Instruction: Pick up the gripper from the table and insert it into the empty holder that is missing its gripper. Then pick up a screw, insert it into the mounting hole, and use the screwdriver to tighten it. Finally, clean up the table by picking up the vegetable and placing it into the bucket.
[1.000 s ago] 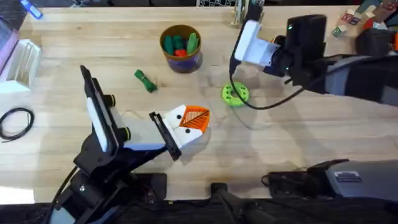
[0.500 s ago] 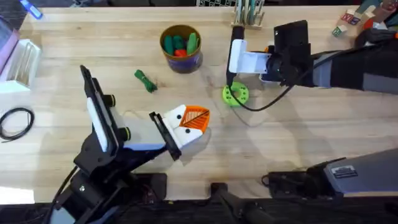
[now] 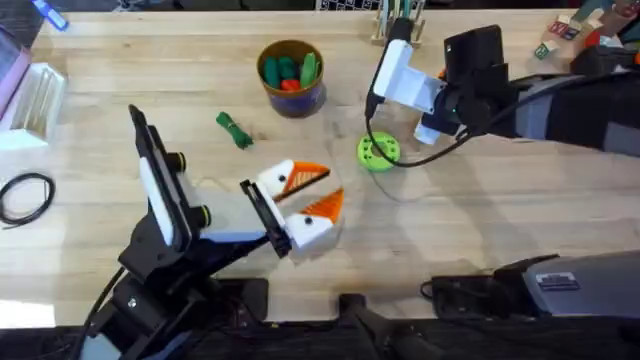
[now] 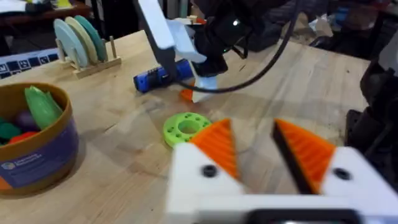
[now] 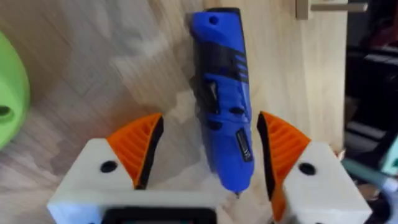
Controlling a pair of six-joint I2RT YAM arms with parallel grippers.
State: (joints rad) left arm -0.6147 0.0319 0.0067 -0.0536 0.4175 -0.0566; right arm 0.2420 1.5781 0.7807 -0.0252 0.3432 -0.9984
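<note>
The blue screwdriver (image 5: 221,93) lies on the table between the orange-tipped fingers of my right gripper (image 5: 208,155), which stands open astride it without touching it. Overhead, the right gripper (image 3: 405,85) hovers just behind the green disc (image 3: 378,152). From the left wrist, the screwdriver (image 4: 158,76) shows under that gripper. My left gripper (image 3: 318,190) is open and empty at mid-table, with orange tips on both white mounts. The dark-green vegetable (image 3: 233,130) lies left of the bucket (image 3: 290,75), which holds green and red toys. The loose gripper piece and a bare holder are out of view.
A rack (image 3: 395,20) stands at the back edge behind the right gripper. A black cable loop (image 3: 25,195) and a white box (image 3: 35,100) sit at the far left. Toy blocks (image 3: 565,30) lie at the back right. The right arm's cable hangs beside the green disc (image 4: 186,127).
My left gripper has gone from shut to open, its orange tips now apart. The right gripper has swung and tilted behind the green disc, over the screwdriver.
</note>
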